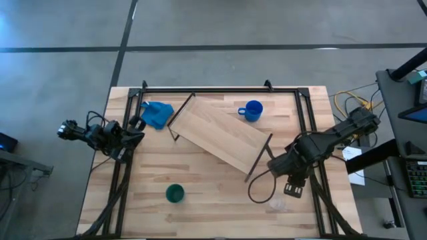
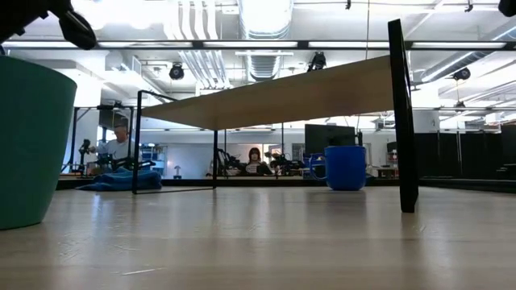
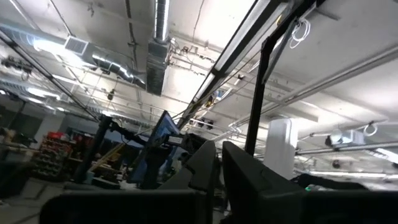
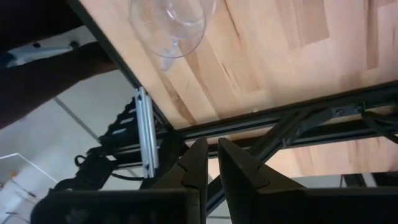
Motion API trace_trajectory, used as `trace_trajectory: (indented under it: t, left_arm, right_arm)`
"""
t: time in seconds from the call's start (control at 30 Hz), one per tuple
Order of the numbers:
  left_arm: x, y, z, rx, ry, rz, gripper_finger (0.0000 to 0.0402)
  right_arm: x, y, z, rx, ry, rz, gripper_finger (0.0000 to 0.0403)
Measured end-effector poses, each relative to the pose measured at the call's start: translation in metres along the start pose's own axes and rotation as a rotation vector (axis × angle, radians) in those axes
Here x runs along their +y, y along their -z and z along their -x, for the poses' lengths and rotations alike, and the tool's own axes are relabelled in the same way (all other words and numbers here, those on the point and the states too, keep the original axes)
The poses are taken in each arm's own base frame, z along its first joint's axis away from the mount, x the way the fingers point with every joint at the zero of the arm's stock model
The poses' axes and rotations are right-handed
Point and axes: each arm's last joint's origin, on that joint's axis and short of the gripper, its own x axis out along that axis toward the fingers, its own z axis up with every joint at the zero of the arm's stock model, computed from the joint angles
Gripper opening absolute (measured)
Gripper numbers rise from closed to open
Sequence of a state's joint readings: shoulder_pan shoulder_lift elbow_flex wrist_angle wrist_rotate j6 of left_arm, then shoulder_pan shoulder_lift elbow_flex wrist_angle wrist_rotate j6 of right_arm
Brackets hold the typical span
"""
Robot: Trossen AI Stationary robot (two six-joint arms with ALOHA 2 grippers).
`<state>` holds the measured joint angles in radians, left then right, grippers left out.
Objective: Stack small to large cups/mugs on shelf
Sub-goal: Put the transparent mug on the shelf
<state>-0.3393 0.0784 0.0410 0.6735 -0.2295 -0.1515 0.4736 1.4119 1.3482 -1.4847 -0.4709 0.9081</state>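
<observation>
The shelf (image 1: pixel 220 133) stands on its dark rod frames, lying diagonally across the table's middle; its plank also shows raised in the low view (image 2: pixel 282 101). The blue mug (image 1: pixel 252 111) stands on the table behind it and shows in the low view (image 2: pixel 345 167). The dark green cup (image 1: pixel 175 194) stands near the table's near edge, large at the low view's left (image 2: pixel 28 145). The clear glass cup (image 1: pixel 277 202) sits on the table at the near right, ahead of my right gripper (image 4: pixel 171 25). My right gripper (image 1: pixel 291 183) is shut and empty just beside it. My left gripper (image 1: pixel 137 125) is shut and empty at the table's left edge.
A blue cloth (image 1: pixel 156 115) lies at the far left beside the shelf's end. A dark metal frame (image 1: pixel 220 89) runs along the table's far and side edges. A black cable (image 1: pixel 257 190) loops from my right arm above the table. People show in the room beyond the table.
</observation>
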Motion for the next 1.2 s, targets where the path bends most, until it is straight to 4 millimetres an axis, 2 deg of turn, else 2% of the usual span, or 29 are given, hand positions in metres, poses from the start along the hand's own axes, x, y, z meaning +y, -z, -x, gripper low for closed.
trace_trajectory:
  t: [1.2]
  left_arm:
    - [0.0003,-0.0002,-0.0001,-0.002,-0.010,0.025,0.0016]
  right_arm:
    - [0.0033,-0.0012,0.0026,-0.033,-0.035,0.016,0.0034]
